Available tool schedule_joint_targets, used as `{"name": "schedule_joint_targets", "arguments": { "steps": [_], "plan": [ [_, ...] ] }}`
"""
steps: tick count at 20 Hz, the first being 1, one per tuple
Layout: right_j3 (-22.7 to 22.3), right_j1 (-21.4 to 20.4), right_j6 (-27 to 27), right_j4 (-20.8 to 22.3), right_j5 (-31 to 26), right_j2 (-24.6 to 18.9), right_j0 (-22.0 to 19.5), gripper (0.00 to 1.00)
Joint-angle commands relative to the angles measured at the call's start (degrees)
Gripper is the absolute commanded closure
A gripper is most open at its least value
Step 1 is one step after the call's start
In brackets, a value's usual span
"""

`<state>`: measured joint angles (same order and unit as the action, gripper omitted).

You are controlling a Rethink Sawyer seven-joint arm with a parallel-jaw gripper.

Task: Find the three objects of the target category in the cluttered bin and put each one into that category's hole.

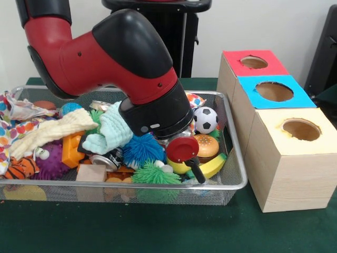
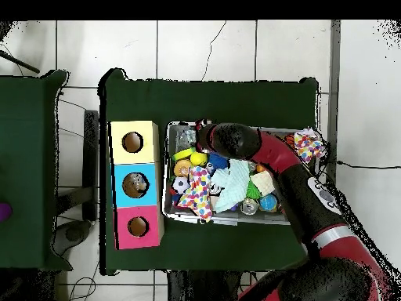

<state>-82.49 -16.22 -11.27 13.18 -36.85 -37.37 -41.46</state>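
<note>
Clutter fills a wire-mesh metal bin [image 1: 238,158] on the green-covered table [image 1: 158,226]. Red-and-black robot arm [image 1: 105,52] reaches down into the bin's middle; its red gripper shows below the black wrist housing in the front view, and the overhead view shows only the arm over the bin — gripper not visible there, so jaw state cannot be told.

Bin contents, front view, approx. left to right:
- polka-dot patterned cloth [image 1: 13,124] draped over the left rim
- orange tiger-striped soft toy [image 1: 18,168] and purple knobbly ball [image 1: 50,161] at the near-left corner
- cream knitted sock [image 1: 50,132] lying across the pile
- pale mint cloth [image 1: 113,134] just under the wrist housing
- blue spiky rubber ball [image 1: 143,149] and green spiky rubber ball [image 1: 152,174] near the front wall
- yellow toy banana [image 1: 213,166] behind the red gripper
- toy hamburger [image 1: 206,146] behind the gripper, small black-and-white soccer ball [image 1: 205,120] beyond it

Beside the bin stand three light wooden boxes in a row, each w/ a round hole on top: red-topped box [image 1: 253,63], blue-topped box [image 1: 274,92], yellow-topped box [image 1: 300,129]. Overhead view shows something inside the blue box's hole — too small to identify. Which category is the target cannot be told; the candidate objects lie in the bin.
</note>
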Motion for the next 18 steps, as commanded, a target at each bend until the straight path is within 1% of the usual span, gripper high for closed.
{"name": "schedule_joint_targets", "arguments": {
  "steps": [1,4,12,15,18],
  "plan": [
    [6.0,1.0,8.2,-1.4,-8.4,0.9,1.6,0.0],
    [7.8,1.8,8.0,-1.4,-9.1,1.1,2.2,0.0],
    [6.3,2.8,8.4,-0.6,-6.4,0.9,2.3,0.0],
    [6.5,3.1,7.9,-0.3,-6.4,1.0,2.2,0.0],
    [6.0,3.4,7.3,0.4,-5.2,1.0,1.7,0.0]
  ]
}}
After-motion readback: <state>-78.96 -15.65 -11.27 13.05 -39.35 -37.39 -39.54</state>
